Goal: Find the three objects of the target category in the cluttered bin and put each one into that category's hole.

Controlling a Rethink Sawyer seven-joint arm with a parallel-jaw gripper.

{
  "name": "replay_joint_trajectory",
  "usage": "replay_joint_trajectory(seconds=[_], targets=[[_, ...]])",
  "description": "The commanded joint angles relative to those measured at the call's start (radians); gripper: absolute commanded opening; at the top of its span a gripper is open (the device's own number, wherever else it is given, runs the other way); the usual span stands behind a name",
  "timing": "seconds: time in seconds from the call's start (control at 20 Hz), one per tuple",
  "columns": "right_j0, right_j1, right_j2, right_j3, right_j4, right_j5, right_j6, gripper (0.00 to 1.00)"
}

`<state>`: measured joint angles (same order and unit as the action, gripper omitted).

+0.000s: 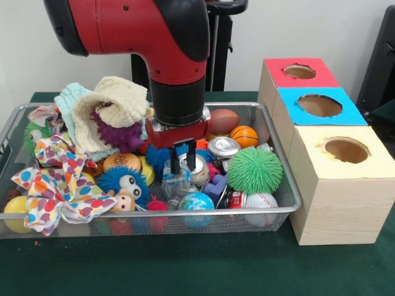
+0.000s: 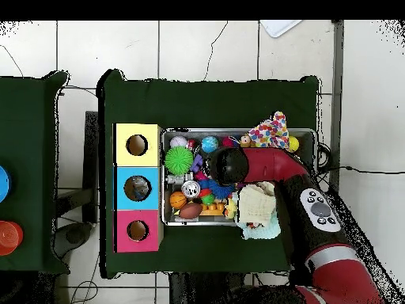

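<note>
Green-covered bench point(image 2: 206, 103) stands on pale tiled floor point(image 2: 190, 47); behind it, a white wall point(image 1: 308, 28); possibly cables alongside.

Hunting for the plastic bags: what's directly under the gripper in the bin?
Under the gripper sits a clear crinkly bag, beside a can. The globe ball lies in front. What's beneath the bag is covered.

Silver wire-mesh bin point(image 1: 281, 206); pale grainy wooden box point(image 1: 336, 213); glossy metal can point(image 1: 223, 147); nubbly cloth point(image 1: 117, 105).

The red arm point(image 2: 316, 214) reaches over the wire bin point(image 2: 164, 178), hiding its middle; the red-topped hole point(image 2: 138, 230) sits beside it.
</note>
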<state>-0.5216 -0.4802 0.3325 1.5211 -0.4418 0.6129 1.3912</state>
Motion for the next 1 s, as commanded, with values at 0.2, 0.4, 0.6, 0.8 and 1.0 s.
replay_joint_trajectory(seconds=[0.2,0.4,0.6,0.8,1.0], targets=[[0.017,-0.013,0.014,0.066,-0.034,-0.02,0.033,0.0],[0.031,-0.046,0.009,0.071,-0.028,-0.012,0.048,0.0],[0.033,-0.17,0.014,0.149,0.016,0.059,0.054,0.0],[0.064,-0.338,0.017,0.217,0.105,0.217,0.06,0.0],[0.11,-0.48,0.005,0.256,0.203,0.385,0.09,0.0]])
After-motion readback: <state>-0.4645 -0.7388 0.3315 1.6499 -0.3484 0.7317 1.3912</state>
